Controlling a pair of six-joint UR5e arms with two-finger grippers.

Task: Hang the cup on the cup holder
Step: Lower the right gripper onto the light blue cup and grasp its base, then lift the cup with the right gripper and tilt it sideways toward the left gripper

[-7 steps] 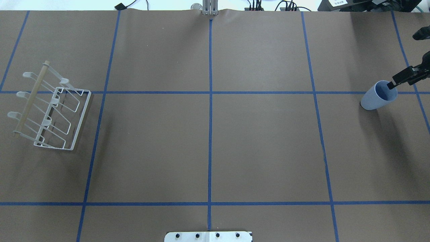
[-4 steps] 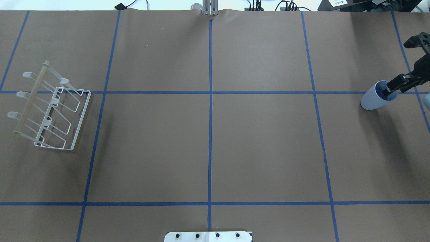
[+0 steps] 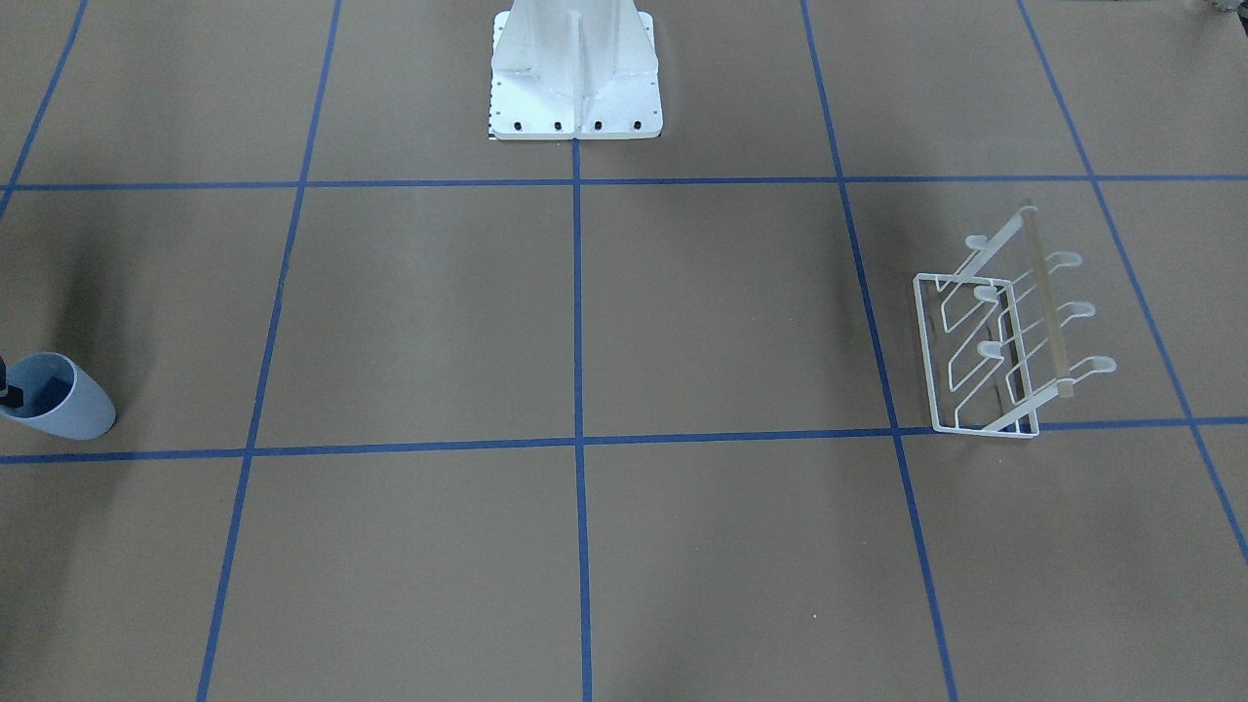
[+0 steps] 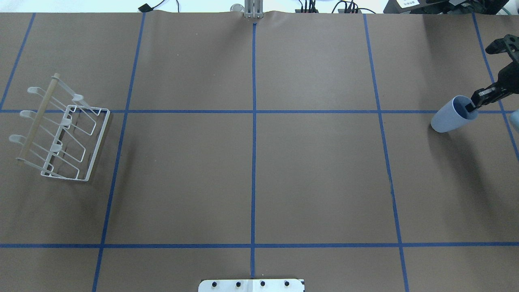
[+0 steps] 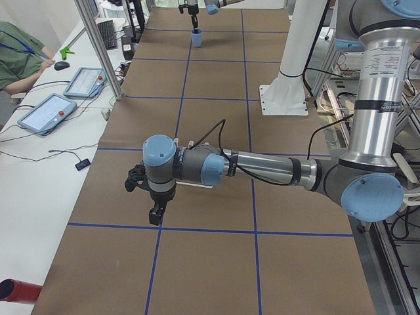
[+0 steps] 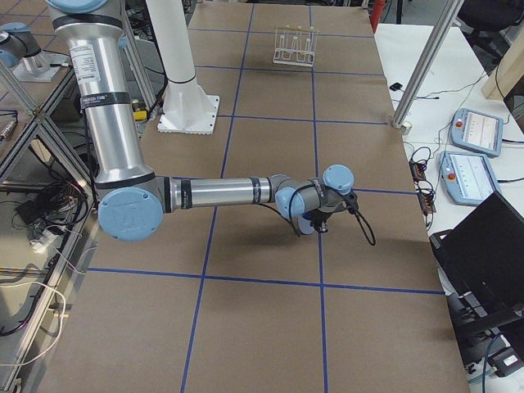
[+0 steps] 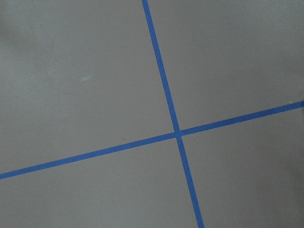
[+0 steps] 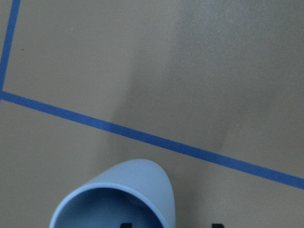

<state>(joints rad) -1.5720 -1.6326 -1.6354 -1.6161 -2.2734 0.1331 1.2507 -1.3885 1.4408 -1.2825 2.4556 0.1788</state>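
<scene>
Overhead exterior view: small pale blue-grey plastic tumbler (image 4: 448, 119) stands far to the robot's right, well apart from white wire rack (image 4: 66, 121). Right gripper (image 4: 473, 105), parted, straddles the tumbler's rim. Left gripper (image 5: 156, 213): opening indiscernible.

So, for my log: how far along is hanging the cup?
Nothing finished: the cup holder stands empty. In hand: the right gripper straddles the rim of the cup, one finger inside, apparently not yet closed. Left: grip, carry across the table, hang it on a prong.
</scene>
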